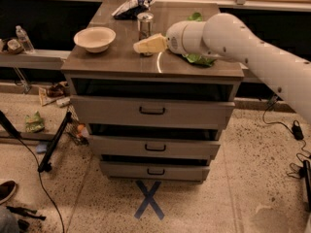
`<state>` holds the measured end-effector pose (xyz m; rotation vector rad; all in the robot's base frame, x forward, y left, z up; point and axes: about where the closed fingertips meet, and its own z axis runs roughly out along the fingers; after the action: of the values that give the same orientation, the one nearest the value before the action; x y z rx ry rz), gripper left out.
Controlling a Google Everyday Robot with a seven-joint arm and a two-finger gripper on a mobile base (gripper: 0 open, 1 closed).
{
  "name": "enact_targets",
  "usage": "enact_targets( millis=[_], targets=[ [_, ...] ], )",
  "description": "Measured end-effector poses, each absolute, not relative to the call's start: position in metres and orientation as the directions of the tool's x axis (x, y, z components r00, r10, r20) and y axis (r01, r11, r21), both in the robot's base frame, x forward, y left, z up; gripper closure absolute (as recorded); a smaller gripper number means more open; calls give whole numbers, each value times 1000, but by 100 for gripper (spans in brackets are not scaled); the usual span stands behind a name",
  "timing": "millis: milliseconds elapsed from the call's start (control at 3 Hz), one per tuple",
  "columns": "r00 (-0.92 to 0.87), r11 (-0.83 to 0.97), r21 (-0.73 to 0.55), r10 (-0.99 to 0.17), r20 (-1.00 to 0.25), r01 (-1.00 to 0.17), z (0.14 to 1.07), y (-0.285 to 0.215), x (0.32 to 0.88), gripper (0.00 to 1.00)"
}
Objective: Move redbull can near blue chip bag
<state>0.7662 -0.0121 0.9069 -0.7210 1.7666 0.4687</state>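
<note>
The redbull can (145, 25), slim and silver, stands upright on the metal top of the drawer cabinet (121, 62), near the middle. The blue chip bag (131, 7), dark blue and white and wrinkled, lies at the back of the top, just behind the can. My gripper (148, 44) with its cream tip is at the end of the white arm (233, 38), which reaches in from the right. It sits low over the top, right in front of the can's lower part, which it partly hides.
A white bowl (95, 38) sits left of the can. A green bag (198, 58) lies mostly hidden behind my arm at the right. The cabinet has three drawers (152, 111). A water bottle (23, 39) stands on a ledge at the left. Cables and litter lie on the floor.
</note>
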Motion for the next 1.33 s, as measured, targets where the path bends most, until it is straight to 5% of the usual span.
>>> enact_targets(
  millis=[333, 667, 1333],
  targets=[
    [-182, 729, -38, -221, -958, -684, 903, 3, 788, 0],
    [-169, 719, -30, -204, -964, -695, 900, 16, 804, 15],
    [-149, 706, -41, -205, -967, -707, 899, 28, 821, 62]
  ],
)
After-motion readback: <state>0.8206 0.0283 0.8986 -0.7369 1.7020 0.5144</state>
